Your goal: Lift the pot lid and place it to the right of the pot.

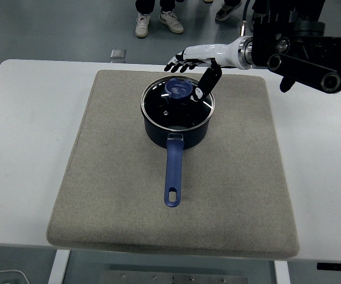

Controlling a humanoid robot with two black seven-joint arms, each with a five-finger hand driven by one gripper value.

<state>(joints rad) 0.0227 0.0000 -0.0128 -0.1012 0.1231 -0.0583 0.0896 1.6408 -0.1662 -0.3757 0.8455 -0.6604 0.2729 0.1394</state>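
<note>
A dark blue saucepan (176, 127) stands on the grey mat (229, 177), its long blue handle (173, 174) pointing toward the near edge. A glass lid (177, 105) with a blue knob (179, 89) covers it. My right hand (189, 74) reaches in from the upper right and hovers just behind and right of the knob. Its fingers (176, 61) are spread beyond the lid and the thumb (204, 84) hangs down over the lid's right rim. It holds nothing. The left arm is out of sight.
The mat lies on a white table (22, 148). To the right of the pot the mat is bare. People's feet (158, 21) stand on the floor beyond the far edge, and a small grey square (118, 54) lies there too.
</note>
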